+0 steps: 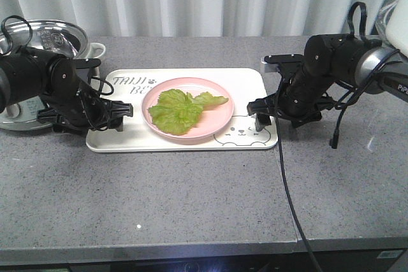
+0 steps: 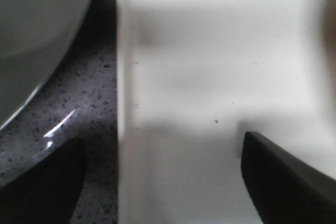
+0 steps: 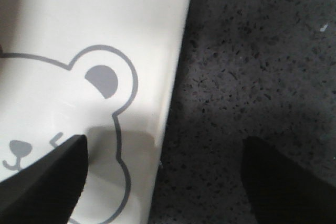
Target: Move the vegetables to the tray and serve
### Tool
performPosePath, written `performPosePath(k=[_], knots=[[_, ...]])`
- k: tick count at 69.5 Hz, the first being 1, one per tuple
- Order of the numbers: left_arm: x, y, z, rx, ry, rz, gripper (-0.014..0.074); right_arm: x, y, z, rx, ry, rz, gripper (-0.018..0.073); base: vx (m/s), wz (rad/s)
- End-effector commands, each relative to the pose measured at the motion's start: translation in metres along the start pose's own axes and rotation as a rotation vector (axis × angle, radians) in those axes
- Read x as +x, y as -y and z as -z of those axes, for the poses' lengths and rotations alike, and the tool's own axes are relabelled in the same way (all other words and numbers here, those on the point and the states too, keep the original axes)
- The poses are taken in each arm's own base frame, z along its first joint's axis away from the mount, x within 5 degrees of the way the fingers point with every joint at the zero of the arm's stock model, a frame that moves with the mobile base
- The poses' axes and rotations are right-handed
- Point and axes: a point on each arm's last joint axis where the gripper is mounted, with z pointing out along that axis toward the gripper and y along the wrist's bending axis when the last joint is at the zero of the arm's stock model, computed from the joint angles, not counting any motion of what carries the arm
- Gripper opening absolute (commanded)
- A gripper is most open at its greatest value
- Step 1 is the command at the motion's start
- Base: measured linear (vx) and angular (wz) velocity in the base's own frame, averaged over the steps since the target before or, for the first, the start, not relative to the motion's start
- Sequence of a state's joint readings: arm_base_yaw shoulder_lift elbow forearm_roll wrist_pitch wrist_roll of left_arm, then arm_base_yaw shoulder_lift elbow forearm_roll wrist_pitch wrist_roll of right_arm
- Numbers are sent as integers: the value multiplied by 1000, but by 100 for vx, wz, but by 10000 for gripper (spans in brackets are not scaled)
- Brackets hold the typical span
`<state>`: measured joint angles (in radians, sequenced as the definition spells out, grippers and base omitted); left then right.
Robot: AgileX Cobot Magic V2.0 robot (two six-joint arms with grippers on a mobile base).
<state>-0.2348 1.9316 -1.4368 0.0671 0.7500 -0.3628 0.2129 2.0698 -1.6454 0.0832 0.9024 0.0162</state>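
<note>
Lettuce leaf (image 1: 182,109) sits on pink plate (image 1: 221,121) mid-tray (image 1: 250,81), left hand (image 1: 121,116) and right hand (image 1: 258,111) both fingers apart straddling its left and right rims on the worktop (image 1: 191,195); uneven clamp or lift could tilt it, sliding the plate off.

My left gripper (image 1: 122,116) straddles the left rim of the tray (image 1: 250,82), its fingers spread: one over bare tray floor, one over the counter (image 1: 191,202). That outer strip is narrow, because the pot (image 1: 46,35) at the surface's far left corner crowds my arm. My right gripper (image 1: 258,111) spans the right rim beside the bear drawing (image 3: 100,124), with open counter outside it. The pink plate (image 1: 220,118) sits in the tray's middle, leaving wide bands at either end. Toward the front edge the surface lies broad and free, crossed only by a black cable (image 1: 287,183) on my right.
</note>
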Motion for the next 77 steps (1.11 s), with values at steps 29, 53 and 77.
performPosePath(k=[29,53,77], knots=[[-7,1,18,20,44,17,380,-1,-1,7,-8,-6,-23,365,0,0],[-7,2,18,25,42,23,-10,-1,-1,7,-13,-13,-27,-11,0,0],[-5,8,26,68,31,14,-8,-1,-1,12,-14,-6,-27,-7,0,0]])
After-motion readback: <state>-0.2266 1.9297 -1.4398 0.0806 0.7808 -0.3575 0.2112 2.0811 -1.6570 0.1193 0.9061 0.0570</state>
